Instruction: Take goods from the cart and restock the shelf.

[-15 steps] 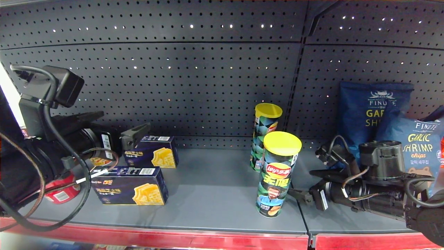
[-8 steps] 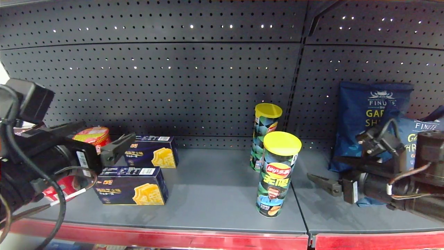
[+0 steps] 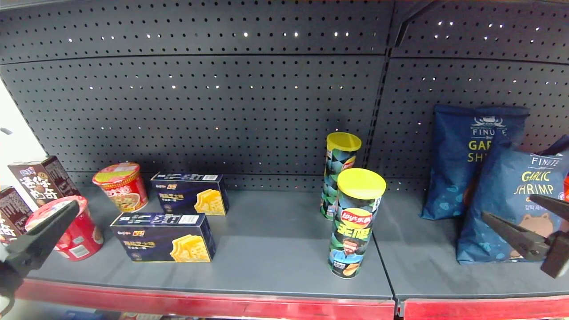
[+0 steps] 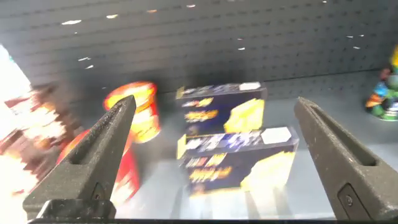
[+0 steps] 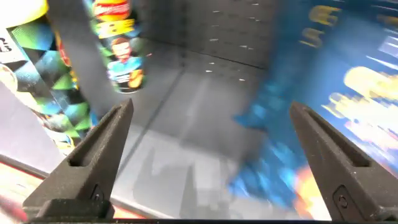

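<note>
Your left hand [image 4: 216, 106] and right hand [image 5: 212, 107] are released and empty. The grey metal shelf [image 3: 275, 249] looks part-stocked, so another cart trip seems due.

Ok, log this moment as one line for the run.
left gripper: open, empty, near front red cup | right gripper: open, empty, before front blue bag | front chip can: upright on shelf

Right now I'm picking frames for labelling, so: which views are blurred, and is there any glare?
Head view: sharp, light points shining through the pegboard holes, its seams bowed by the lens. Left wrist view: smeared, worst on the red cups; the boxes soft. Right wrist view: most blurred, the blue bags streaked; the right hand itself crisp.
</note>
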Available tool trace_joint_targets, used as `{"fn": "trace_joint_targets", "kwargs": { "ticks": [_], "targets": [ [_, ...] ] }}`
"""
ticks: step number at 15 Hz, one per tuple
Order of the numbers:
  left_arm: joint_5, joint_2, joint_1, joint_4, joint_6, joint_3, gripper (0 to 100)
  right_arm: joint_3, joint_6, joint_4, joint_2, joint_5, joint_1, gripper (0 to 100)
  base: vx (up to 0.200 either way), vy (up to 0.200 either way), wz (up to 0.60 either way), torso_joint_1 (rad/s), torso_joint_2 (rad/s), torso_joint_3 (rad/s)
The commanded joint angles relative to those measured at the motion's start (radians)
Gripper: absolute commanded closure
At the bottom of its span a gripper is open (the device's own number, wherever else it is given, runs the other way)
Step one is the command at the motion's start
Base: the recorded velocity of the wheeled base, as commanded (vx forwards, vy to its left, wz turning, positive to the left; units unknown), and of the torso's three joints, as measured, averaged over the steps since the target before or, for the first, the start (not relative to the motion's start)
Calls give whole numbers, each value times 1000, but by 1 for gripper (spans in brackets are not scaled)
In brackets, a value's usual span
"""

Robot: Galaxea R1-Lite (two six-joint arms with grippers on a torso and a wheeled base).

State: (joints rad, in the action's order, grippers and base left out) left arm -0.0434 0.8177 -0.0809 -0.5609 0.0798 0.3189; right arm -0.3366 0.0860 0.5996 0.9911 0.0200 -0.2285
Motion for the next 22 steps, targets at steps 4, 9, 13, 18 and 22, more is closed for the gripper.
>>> {"fn": "trace_joint_targets", "kwargs": {
  "ticks": [4, 9, 13, 18, 22],
  "targets": [
    [62, -330, 161, 4, -11, -222, 0, 156, -12, -173, -420, -92, 112, 0, 0, 0, 0, 0, 0, 0],
    [80, -609, 158, 292, -9, -239, 0, 157, -11, -666, -888, -89, 319, 0, 0, 0, 0, 0, 0, 0],
    [119, -724, 159, 424, -34, -288, 0, 192, -8, -606, -896, -94, 324, 0, 0, 0, 0, 0, 0, 0],
    [132, -733, 159, 493, -101, -319, 0, 335, 3, -521, -897, -66, 324, 0, 0, 0, 0, 0, 0, 0],
    [160, -733, 159, 493, -127, -319, 0, 335, 8, -531, -897, -61, 325, 0, 0, 0, 0, 0, 0, 0]
  ]
}}
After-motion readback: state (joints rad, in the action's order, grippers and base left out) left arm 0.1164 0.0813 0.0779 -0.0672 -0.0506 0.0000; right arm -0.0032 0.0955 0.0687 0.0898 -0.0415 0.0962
